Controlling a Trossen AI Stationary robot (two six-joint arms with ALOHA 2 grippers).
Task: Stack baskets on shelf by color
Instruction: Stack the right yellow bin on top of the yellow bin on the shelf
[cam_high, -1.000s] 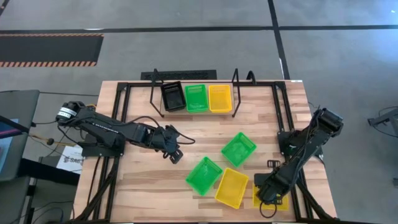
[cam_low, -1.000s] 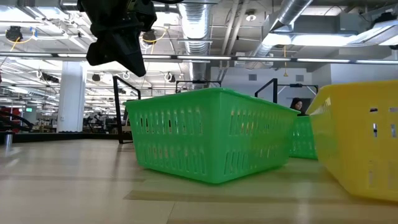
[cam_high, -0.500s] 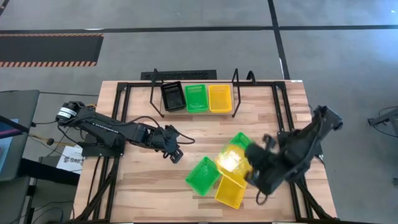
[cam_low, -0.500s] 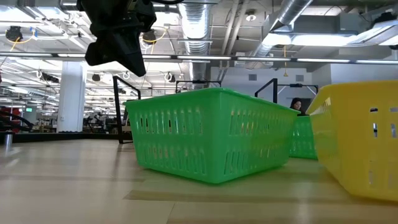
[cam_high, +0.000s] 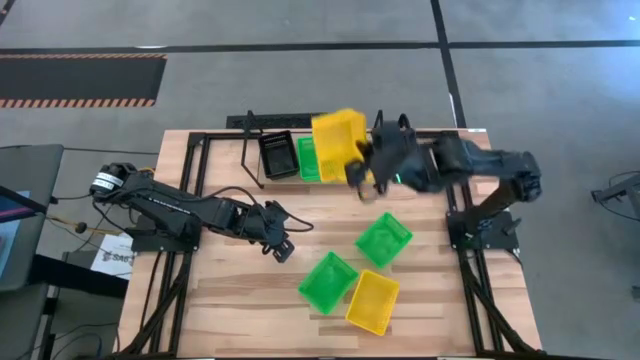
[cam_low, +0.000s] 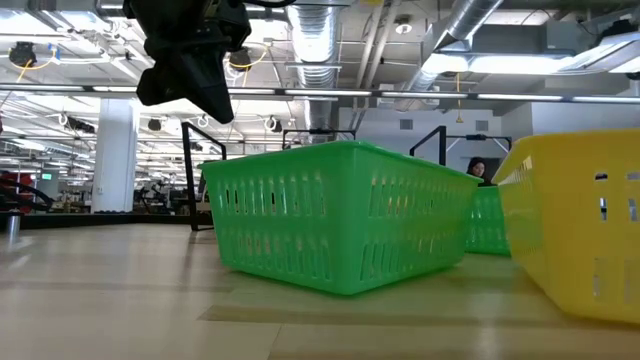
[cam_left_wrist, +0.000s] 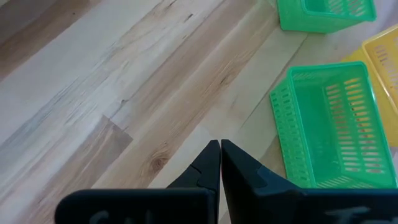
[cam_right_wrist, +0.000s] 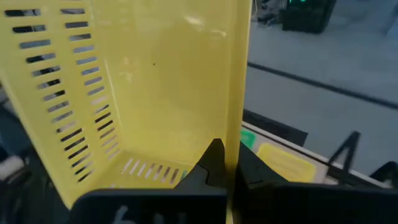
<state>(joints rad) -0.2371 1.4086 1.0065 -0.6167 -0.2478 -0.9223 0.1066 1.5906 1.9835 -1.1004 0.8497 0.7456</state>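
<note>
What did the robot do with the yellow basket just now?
The right gripper, shut on a yellow basket, carried it from the table's near right corner up to the shelf, above the baskets there. The left gripper stayed shut mid-table; the two green baskets and other yellow basket stayed put.

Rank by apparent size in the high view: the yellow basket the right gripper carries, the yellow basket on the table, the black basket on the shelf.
1. Carried yellow basket, raised toward the camera, so size unsure.
2. Table yellow basket.
3. Black basket.

Wooden tabletop (cam_high: 230, 290) stood on grey floor (cam_high: 300, 90); a hazard-striped mat (cam_high: 80, 80) lay beyond; ceiling ducts (cam_low: 320, 40) ran overhead.
</note>
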